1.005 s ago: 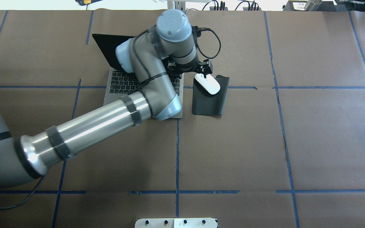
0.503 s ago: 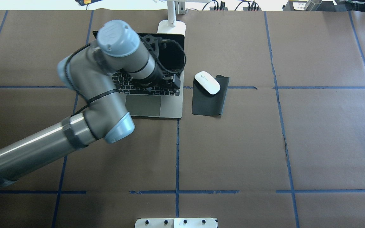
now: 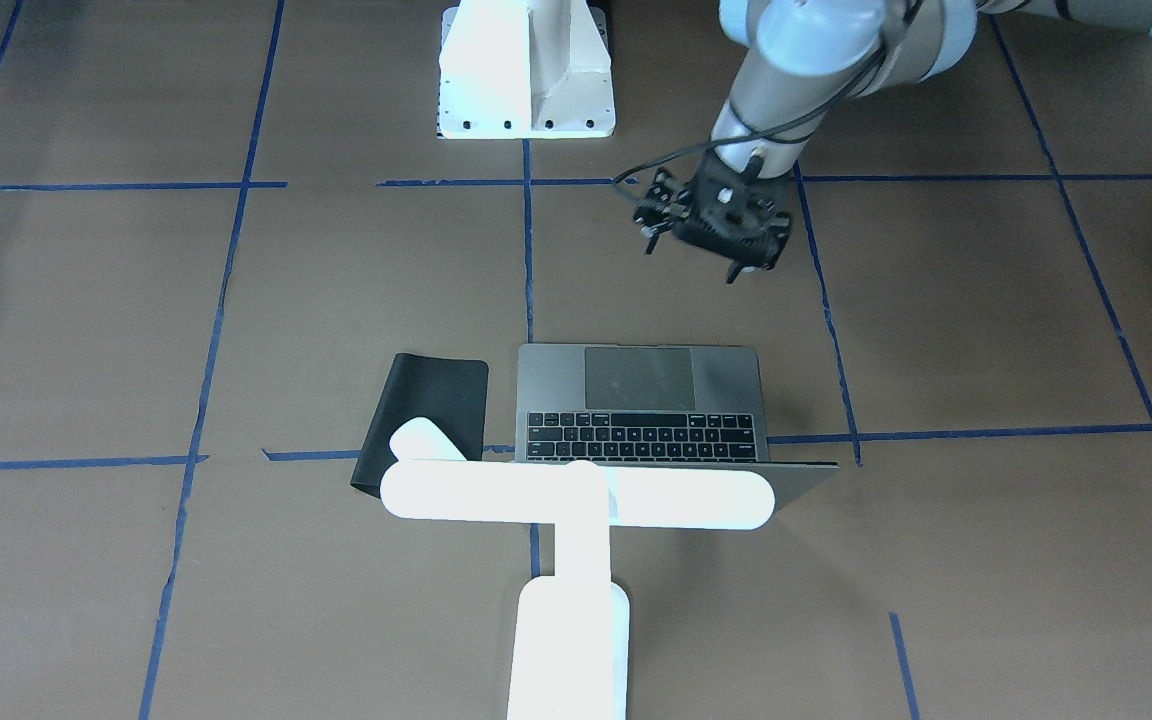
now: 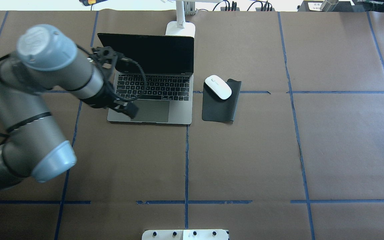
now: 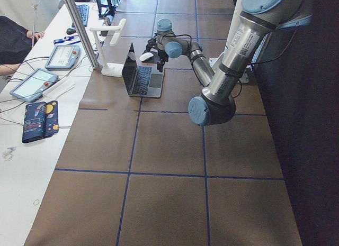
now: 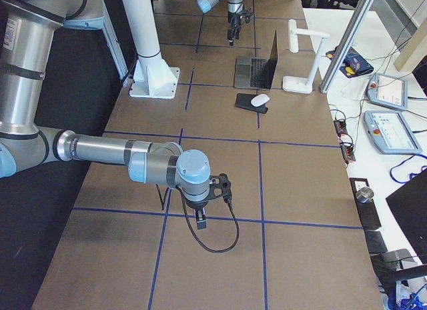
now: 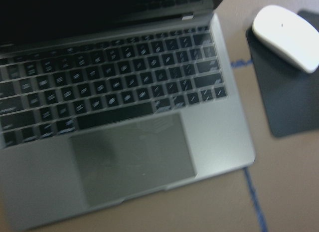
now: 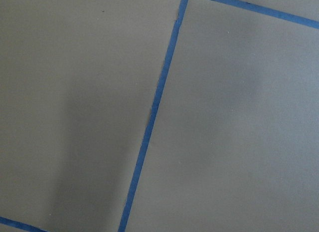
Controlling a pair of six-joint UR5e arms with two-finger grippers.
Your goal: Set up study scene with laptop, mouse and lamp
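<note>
Left end effector (image 4: 127,109) hovers at the open laptop's (image 4: 165,100) lower-left corner, centre-left of frame, holding nothing; it is wide open. Mouse (image 4: 218,87) lies on a mat (image 4: 219,110) right of the laptop, lamp (image 4: 180,29) above it

Raised laptop (image 4: 155,87) lid, lamp (image 4: 180,29) just behind

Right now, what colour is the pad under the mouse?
Black; the pad shows best in the overhead view.

We are withdrawing the left pincer (image 4: 129,111) from the mouse (image 4: 218,87) and sweeping it across the laptop (image 4: 165,96) to its near left corner, and the arm is uncovering the screen.
</note>
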